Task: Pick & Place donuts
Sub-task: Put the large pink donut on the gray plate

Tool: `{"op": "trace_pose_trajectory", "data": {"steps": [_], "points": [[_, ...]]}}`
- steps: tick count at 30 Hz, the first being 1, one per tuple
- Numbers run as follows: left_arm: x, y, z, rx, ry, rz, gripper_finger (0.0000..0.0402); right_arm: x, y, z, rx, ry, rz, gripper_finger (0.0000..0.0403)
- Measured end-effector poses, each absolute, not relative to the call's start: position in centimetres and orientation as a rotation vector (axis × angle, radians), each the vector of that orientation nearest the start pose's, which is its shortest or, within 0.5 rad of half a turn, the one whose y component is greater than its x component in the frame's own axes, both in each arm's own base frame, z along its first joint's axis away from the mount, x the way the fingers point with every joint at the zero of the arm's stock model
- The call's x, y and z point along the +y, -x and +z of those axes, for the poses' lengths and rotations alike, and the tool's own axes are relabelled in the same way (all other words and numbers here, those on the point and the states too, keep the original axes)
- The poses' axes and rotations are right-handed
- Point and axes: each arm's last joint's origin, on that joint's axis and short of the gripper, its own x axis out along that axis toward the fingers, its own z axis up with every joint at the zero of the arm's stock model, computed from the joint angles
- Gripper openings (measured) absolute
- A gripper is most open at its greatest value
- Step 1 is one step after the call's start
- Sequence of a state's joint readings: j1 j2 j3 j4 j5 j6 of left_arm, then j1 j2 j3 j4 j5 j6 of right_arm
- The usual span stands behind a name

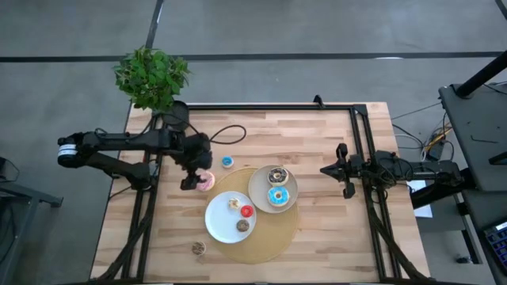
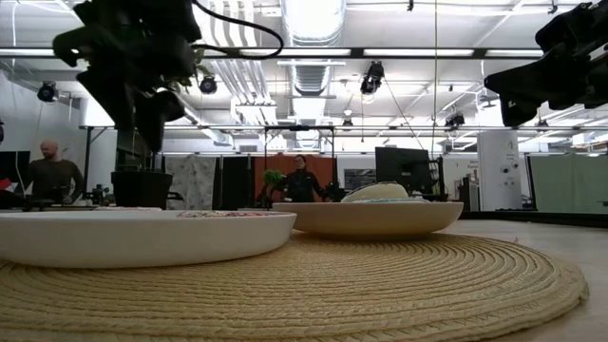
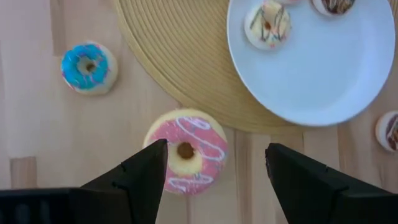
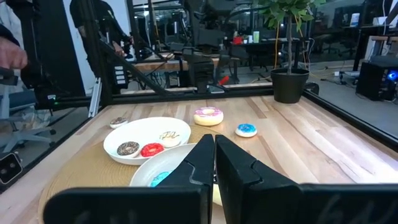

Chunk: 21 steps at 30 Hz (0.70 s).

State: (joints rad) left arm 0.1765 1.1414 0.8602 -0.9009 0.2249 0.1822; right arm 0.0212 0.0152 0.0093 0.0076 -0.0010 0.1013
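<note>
A pink donut with white stripes (image 3: 186, 152) lies flat on the wood table beside the mat's edge (image 1: 207, 183). My left gripper (image 3: 214, 165) hangs open above it, pointing steeply down, one finger over the donut's edge and the other off to its side (image 1: 198, 178). A mini blue donut (image 3: 89, 67) lies on the table nearby. The white plate (image 1: 218, 224) holds cream (image 1: 234, 203), red (image 1: 247, 211) and brown (image 1: 242, 226) mini donuts. The beige plate (image 1: 260, 188) holds a chocolate donut (image 1: 276, 175) and a blue donut (image 1: 277, 196). My right gripper (image 4: 214, 158) waits shut at the table's right side (image 1: 346, 170).
Both plates rest on a round woven mat (image 1: 273, 241). Another small donut (image 1: 198, 248) lies on the table near the front edge. A potted plant (image 1: 152, 77) stands at the far left corner, and a black cable (image 1: 226, 134) loops beside it. People stand beyond the table.
</note>
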Motion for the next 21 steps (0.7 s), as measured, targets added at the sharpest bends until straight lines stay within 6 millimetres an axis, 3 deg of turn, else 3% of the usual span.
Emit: {"op": "trace_pose_trajectory", "data": {"steps": [14, 21], "points": [[0.5, -18.6, 21.2, 1.245, -0.008, -0.297, 0.0243, 0.2, -9.8, 16.6, 0.000, -0.101, 0.022, 0.0009], [-0.2, -18.8, 20.2, 1.247, -0.091, -0.270, 0.0243, 0.2, -9.8, 16.6, 0.000, -0.101, 0.022, 0.0009]]}}
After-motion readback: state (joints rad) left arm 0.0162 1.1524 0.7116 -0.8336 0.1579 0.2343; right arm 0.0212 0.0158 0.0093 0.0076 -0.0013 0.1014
